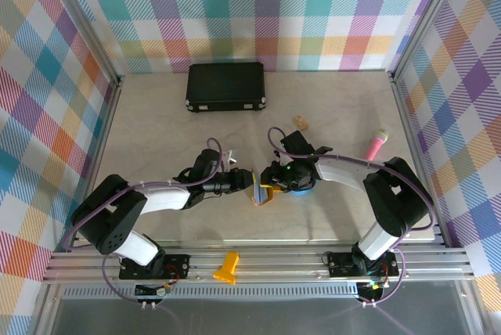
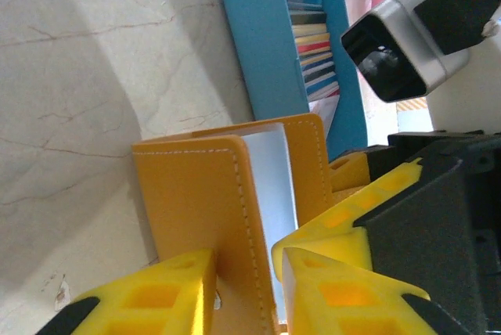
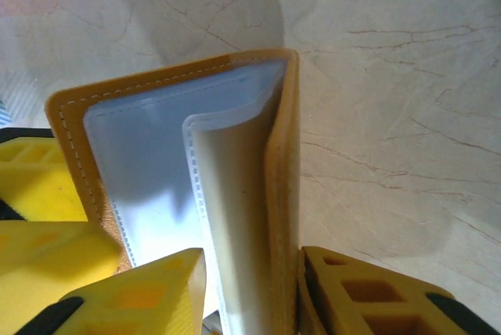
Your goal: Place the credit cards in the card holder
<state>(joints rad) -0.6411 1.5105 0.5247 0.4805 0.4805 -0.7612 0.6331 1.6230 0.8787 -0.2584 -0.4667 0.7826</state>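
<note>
You hold the wallet [image 1: 262, 192] upright at table centre, left gripper [image 2: 244, 266] and right gripper [image 3: 252, 272] each pinched narrow on one cover, likely spreading it for loading. Cards [image 2: 311, 37] sit stacked in the tray [image 2: 258, 30] at its 3 o'clock.

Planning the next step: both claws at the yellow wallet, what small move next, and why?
Likely free the right claw and reach for a card in the blue tray: the left claw pinches the card holder open, its pockets look empty, cards sit stacked there.
</note>
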